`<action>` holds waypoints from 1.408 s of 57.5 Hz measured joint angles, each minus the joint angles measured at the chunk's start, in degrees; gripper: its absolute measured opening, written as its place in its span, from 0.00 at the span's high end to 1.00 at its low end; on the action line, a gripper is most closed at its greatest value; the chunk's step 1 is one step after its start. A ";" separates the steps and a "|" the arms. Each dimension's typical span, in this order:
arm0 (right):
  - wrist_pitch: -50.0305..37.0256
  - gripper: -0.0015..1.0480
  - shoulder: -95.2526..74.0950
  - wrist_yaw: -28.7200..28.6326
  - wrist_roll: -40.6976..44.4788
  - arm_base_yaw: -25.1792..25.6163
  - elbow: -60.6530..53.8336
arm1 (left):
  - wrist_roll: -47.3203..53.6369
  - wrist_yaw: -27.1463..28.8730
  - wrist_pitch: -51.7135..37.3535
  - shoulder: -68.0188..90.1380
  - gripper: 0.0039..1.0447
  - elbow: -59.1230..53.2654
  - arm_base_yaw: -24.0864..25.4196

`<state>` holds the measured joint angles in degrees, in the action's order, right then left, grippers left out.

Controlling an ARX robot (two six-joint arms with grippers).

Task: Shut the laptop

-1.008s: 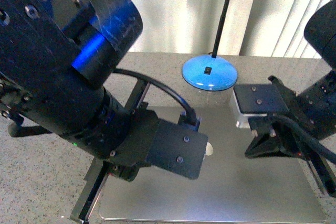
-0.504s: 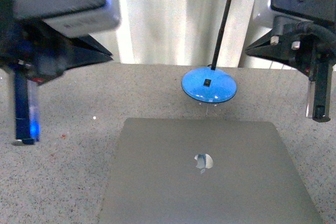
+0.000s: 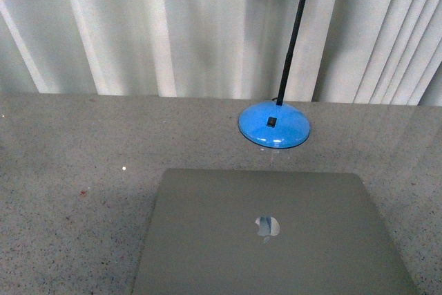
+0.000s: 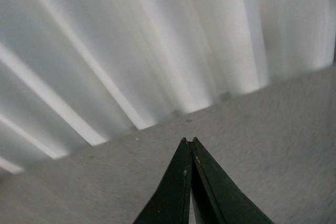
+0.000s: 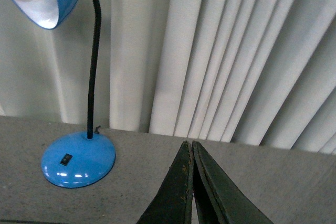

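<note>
Grey laptop [image 3: 273,240] lies closed beside blue lamp [image 3: 274,123].

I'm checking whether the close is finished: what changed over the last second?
Both arms lifted off the laptop lid and left the front view; the left hand and right hand are shut and empty. The laptop stayed closed, the lamp unmoved.

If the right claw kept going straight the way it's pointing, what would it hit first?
The right claw probably meets the curtain beyond the table; depth is unclear. The lamp sits aside.
</note>
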<state>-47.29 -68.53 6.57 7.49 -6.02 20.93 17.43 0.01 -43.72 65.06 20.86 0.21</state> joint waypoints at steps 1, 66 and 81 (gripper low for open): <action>0.00 0.97 0.39 -0.13 -0.63 0.11 -0.39 | -2.99 -0.02 -0.35 -0.79 0.97 -0.74 -0.02; 16.48 0.97 37.31 -6.62 -6.80 5.97 -20.57 | -17.46 0.02 14.51 -35.56 0.97 -19.28 -0.22; 25.64 0.97 46.95 -6.62 -6.82 5.97 -20.57 | -17.49 0.02 23.26 -44.76 0.97 -19.30 -0.22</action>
<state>-21.65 -21.58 -0.05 0.67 -0.05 0.36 -0.05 0.03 -20.47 20.29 1.56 -0.01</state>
